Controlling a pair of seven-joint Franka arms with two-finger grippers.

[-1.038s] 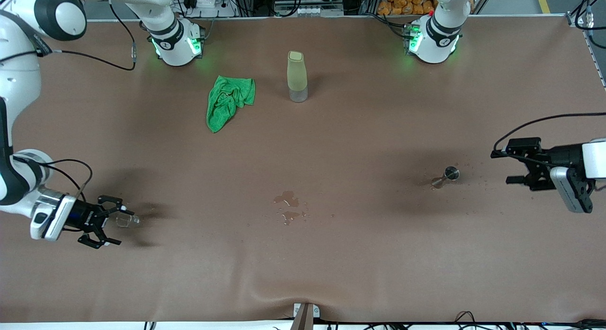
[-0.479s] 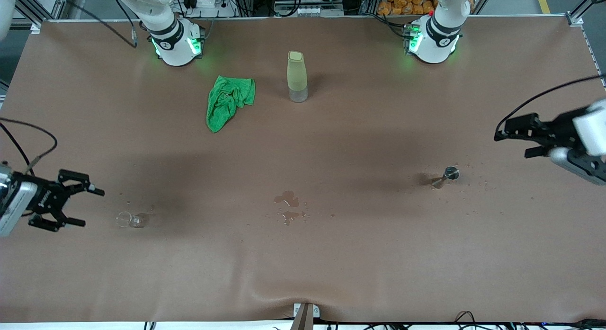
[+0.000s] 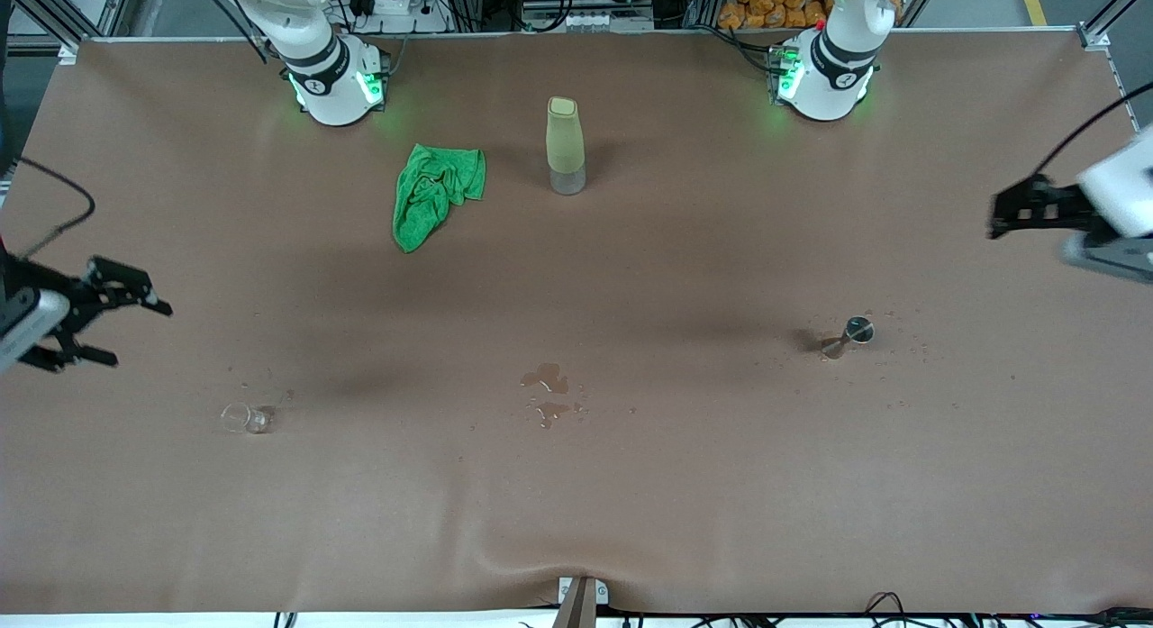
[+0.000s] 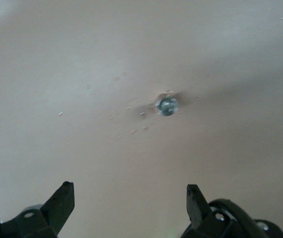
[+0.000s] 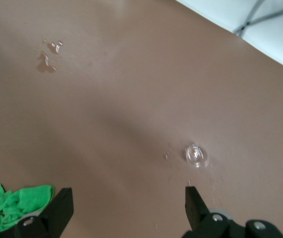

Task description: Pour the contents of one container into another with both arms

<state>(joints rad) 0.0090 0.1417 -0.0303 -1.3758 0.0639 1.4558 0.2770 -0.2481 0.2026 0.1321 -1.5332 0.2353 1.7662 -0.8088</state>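
The tiny clear glass cup (image 3: 245, 418) (image 5: 197, 155) sits on the brown table toward the right arm's end and stands upright. My right gripper (image 3: 142, 336) (image 5: 126, 191) hangs open and empty, up in the air at that end of the table and apart from the cup. The small silver jigger (image 3: 848, 334) (image 4: 167, 105) stands toward the left arm's end, ringed by small droplets. High over that end of the table, my left gripper (image 3: 994, 221) (image 4: 129, 187) is open and holds nothing.
A crumpled green cloth (image 3: 437, 195) (image 5: 17, 203) and a tall pale olive bottle (image 3: 565, 146) stand near the arms' bases. A small wet spill (image 3: 549, 395) (image 5: 49, 54) marks the middle of the table.
The right gripper, which was around the glass cup, has pulled back and risen, leaving the cup on the table. The left gripper has lifted up and away from the jigger.
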